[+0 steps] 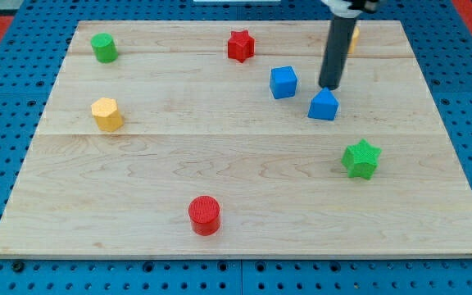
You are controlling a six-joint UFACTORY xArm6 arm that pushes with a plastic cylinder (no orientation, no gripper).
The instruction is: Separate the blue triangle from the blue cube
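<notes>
The blue cube (pixel 283 82) sits on the wooden board (pixel 220 188) right of centre, toward the view's top. The blue triangle (pixel 324 105) lies just to its lower right, a small gap apart. My tip (pixel 329 86) stands right above the blue triangle's top edge, touching or nearly touching it, and to the right of the blue cube. The dark rod rises from there toward the view's top.
A red star (pixel 241 45) lies at top centre, a green cylinder (pixel 103 47) at top left, a yellow hexagon (pixel 106 113) at left, a green star (pixel 361 158) at right, a red cylinder (pixel 205 215) at bottom centre. A yellow block (pixel 355 38) peeks out behind the rod.
</notes>
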